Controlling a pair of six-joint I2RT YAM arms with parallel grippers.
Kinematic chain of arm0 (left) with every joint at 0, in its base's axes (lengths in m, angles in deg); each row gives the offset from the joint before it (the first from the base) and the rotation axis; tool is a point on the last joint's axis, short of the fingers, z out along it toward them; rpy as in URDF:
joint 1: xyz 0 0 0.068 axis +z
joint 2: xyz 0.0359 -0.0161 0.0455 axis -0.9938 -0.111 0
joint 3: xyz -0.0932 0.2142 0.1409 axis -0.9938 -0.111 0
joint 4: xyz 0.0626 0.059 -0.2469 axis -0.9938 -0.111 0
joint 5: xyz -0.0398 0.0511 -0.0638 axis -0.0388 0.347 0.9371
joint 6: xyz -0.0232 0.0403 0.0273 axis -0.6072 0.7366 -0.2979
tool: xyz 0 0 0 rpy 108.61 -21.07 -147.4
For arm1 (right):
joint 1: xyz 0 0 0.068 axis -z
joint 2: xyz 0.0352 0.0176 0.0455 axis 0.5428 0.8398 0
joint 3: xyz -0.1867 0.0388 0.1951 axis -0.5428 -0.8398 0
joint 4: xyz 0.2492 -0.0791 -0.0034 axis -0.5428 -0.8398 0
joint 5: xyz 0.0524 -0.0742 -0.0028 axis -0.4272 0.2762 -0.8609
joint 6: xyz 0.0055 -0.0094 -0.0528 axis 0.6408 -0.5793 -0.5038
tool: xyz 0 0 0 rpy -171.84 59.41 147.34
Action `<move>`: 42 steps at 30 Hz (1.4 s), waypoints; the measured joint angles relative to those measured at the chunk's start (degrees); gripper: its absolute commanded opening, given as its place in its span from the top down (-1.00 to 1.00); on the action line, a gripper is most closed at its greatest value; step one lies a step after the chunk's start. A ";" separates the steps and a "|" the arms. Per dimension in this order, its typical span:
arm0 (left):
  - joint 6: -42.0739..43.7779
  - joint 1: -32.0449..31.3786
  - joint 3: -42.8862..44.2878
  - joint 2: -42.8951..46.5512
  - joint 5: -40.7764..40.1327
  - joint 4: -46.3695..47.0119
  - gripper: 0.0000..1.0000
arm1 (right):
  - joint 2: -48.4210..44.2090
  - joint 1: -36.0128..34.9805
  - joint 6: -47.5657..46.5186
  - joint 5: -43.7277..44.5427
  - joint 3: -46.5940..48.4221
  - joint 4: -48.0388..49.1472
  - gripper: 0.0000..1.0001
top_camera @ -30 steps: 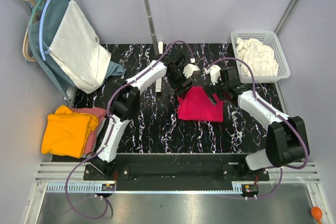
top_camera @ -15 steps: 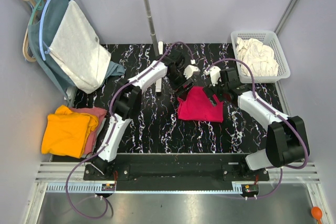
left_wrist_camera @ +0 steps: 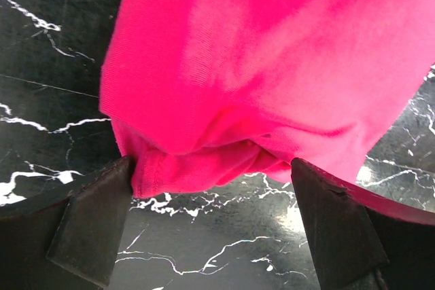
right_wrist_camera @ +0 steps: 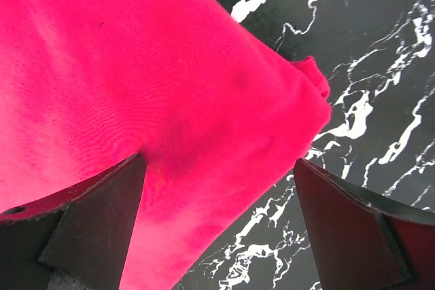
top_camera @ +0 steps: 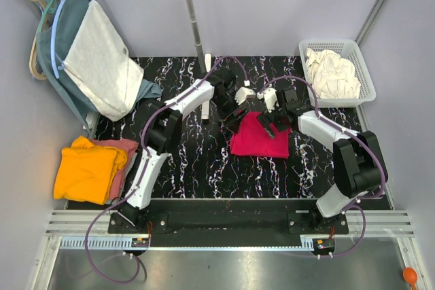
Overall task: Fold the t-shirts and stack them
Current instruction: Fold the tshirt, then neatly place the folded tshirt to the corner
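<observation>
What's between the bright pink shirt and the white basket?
Only the robot's right arm, above black table, separates pink shirt and basket in the top view.

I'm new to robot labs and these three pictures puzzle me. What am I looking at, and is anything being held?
Two white jointed robot arms are bolted to the near edge of a black marbled table. The wide picture looks down from above; the two close-ups come from wrist cameras. The left pincer and right pincer both stand open over the far edge of a crimson-pink cotton t-shirt; neither holds anything. An orange-yellow t-shirt lies on a dusty pink t-shirt at the left; a cream-white t-shirt fills a white plastic basket.
</observation>
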 measured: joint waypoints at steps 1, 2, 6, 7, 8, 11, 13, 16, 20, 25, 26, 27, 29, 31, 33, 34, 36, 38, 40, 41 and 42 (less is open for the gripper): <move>0.26 0.04 0.00 0.02 0.37 -0.24 -0.98 | 0.52 0.00 -0.02 0.00 0.00 0.00 -0.99; 0.37 0.07 0.00 0.02 0.59 -0.39 -0.98 | 0.90 0.00 -0.04 0.02 0.00 0.02 -0.99; 0.85 0.07 0.00 0.04 1.66 -0.92 -0.98 | 1.42 -0.17 -0.13 0.04 0.00 0.33 -0.99; 0.92 0.07 0.00 0.04 1.90 -1.01 -0.98 | 1.44 -0.28 -0.20 0.07 0.00 0.55 -0.99; 0.96 0.07 0.00 0.04 2.12 -1.09 -0.98 | 1.46 -0.42 -0.24 0.09 0.00 0.74 -0.99; 0.96 0.07 0.00 0.04 2.71 -1.51 -0.98 | 1.46 -0.85 -0.37 0.11 0.00 1.18 -0.99; 0.96 0.04 -0.17 0.04 3.13 -1.62 -0.98 | 1.46 -1.09 -0.46 0.24 0.00 1.38 -0.99; 0.98 -0.20 -0.68 0.04 3.43 -1.77 -0.98 | 1.49 -1.51 -0.48 0.26 0.00 1.51 -0.99; 0.96 -0.59 -0.76 0.04 3.52 -1.79 -0.98 | 1.49 -1.92 -0.55 0.66 0.00 1.88 -0.99; 0.74 -1.64 -0.76 0.04 3.48 -1.86 -0.98 | 1.49 -1.99 -0.63 1.09 -0.02 2.49 -0.99; 0.72 -1.86 -0.76 0.04 3.50 -1.88 -0.98 | 1.49 -2.01 -0.66 1.18 -0.07 2.67 -0.99; 0.66 -2.10 -0.76 0.04 3.43 -1.95 -0.98 | 1.49 -2.01 -0.55 1.44 -0.11 2.80 -0.99; 0.28 -2.43 -0.76 0.04 3.32 -2.08 -0.98 | 1.49 -1.92 -0.46 1.79 -0.26 3.04 -0.99; -0.28 -2.58 -0.76 0.04 3.02 -2.10 -0.98 | 1.46 -1.88 -0.44 2.05 -0.37 3.10 -0.99; -0.87 -2.73 -0.76 0.04 2.54 -1.97 -0.98 | 1.46 -1.88 -0.39 2.34 -0.50 3.23 -1.00; -1.29 -2.84 -0.76 0.04 2.16 -1.81 -0.98 | 1.46 -1.88 -0.37 2.62 -0.57 3.32 -0.99; -2.21 -3.08 -0.76 0.04 1.31 -1.55 -0.98 | 1.46 -1.81 -0.22 2.89 -0.74 3.50 -1.00; -3.15 -3.37 -0.76 0.04 0.28 -1.29 -0.98 | 1.44 -1.73 0.02 3.17 -0.94 3.54 -1.00; -4.37 -3.69 -0.76 0.04 -0.85 -0.90 -0.98 | 1.38 -1.57 0.13 3.30 -1.05 3.58 -1.00; -4.70 -3.87 -0.76 0.04 -1.38 -0.79 -0.98 | 1.31 -1.57 -0.02 3.48 -1.16 3.61 -0.99; -5.05 -4.02 -0.76 0.04 -1.88 -0.66 -0.98 | 1.18 -1.51 -0.09 3.74 -1.33 3.61 -0.99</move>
